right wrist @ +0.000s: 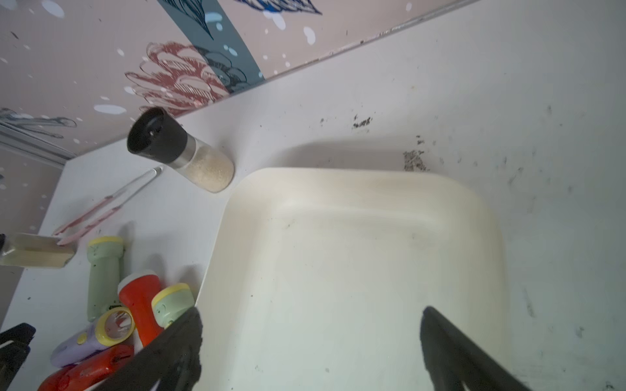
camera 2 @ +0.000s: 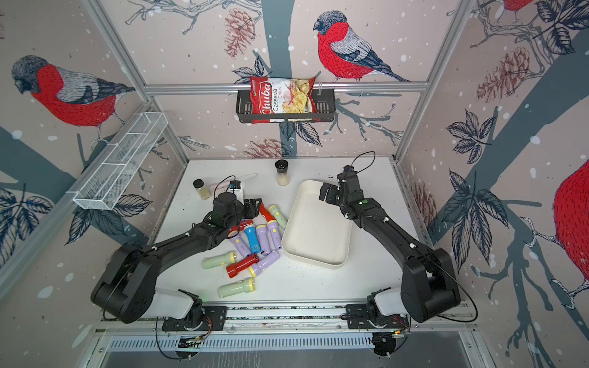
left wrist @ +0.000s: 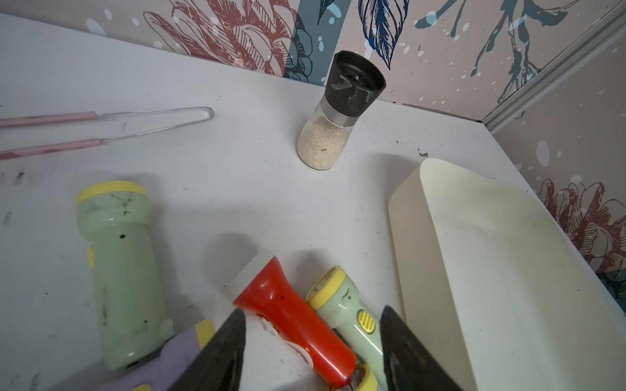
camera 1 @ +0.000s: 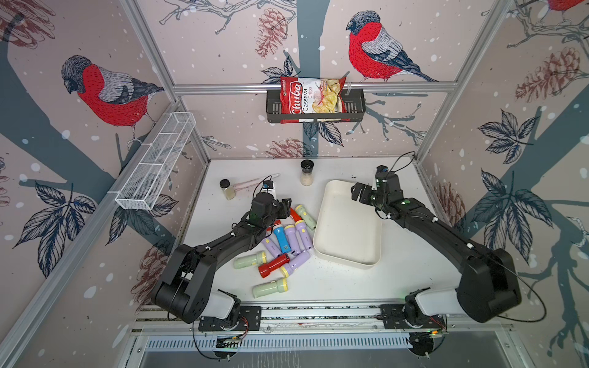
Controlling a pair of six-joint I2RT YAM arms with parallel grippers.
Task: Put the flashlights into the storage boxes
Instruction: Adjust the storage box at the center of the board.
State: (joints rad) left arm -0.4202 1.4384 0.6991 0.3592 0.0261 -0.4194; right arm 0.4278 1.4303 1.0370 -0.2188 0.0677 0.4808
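Flashlights [camera 1: 288, 245] lie in a loose heap on the white table [camera 1: 411, 270], just beside the long edge of the cream tray [camera 1: 347, 229] that faces the left arm; all of them are outside the tray. Two lilac flashlights [camera 1: 299, 234] lie side by side nearest that edge; a blue flashlight [camera 1: 283, 241] lies next to them on the side away from the tray. A second red flashlight [camera 1: 273, 266] lies crosswise against another lilac flashlight [camera 1: 296, 262] off the tray's near corner. Farther from that corner lie a green flashlight [camera 1: 249, 260] and a lone green flashlight [camera 1: 271, 287], each apart from the heap.

The left gripper [left wrist: 311, 313] sits over the end of the heap beside the middle of the tray's long edge. Its fingers [left wrist: 223, 355] stand part-way apart, well above a red flashlight [left wrist: 294, 325] and a yellow-rimmed pale green flashlight [left wrist: 345, 311] that lies nearest the tray; they touch neither one. The right gripper [right wrist: 311, 310] hangs over the tray's far end, fingers spread wide, holding nothing.

A salt grinder [camera 1: 307, 172] stands upright just beyond the tray's far corner. Farther from the tray are pink tongs [camera 1: 255, 182] and a small jar [camera 1: 227, 188].
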